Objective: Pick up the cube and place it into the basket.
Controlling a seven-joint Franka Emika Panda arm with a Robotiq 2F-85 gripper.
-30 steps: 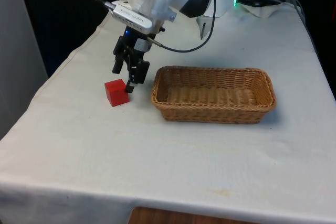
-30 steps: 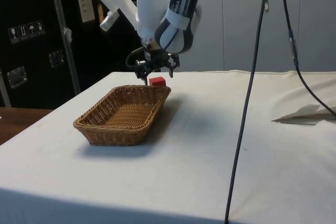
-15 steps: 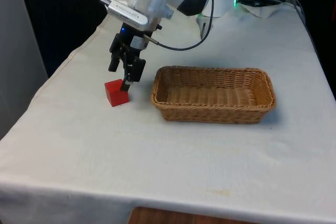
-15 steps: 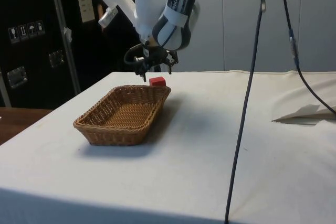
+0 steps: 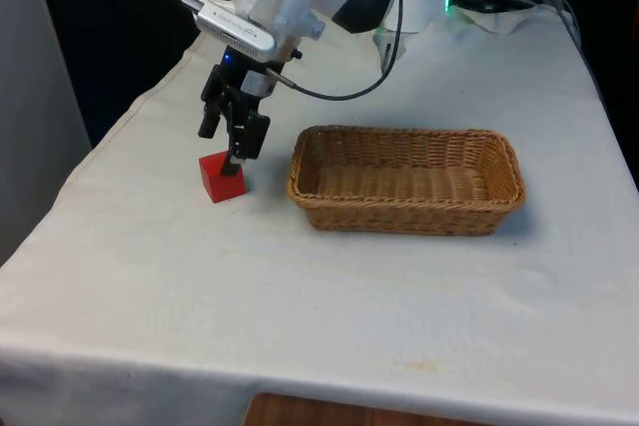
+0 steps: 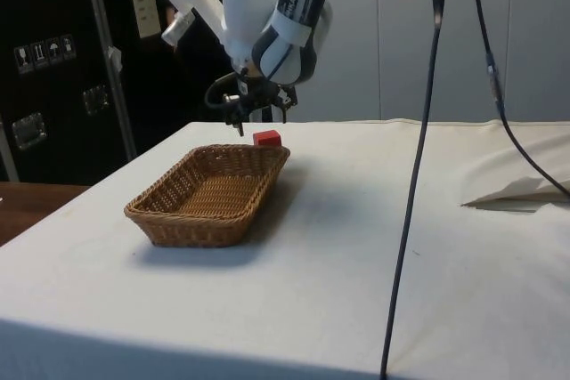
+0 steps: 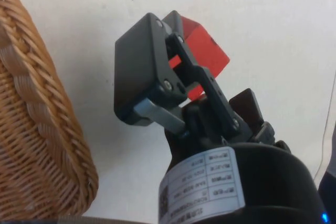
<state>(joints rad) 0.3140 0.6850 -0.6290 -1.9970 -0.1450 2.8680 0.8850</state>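
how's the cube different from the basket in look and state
The cube is solid, red and smooth with flat faces; the basket is tan woven wicker, long and open-topped. The cube is much smaller than the basket. The gripper hangs over the cube, while nothing is over the basket, which holds nothing. Both rest on the white cloth, side by side and apart.

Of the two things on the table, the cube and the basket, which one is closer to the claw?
The red cube: the claw hangs just above it, while the wicker basket lies off towards the front view's right.
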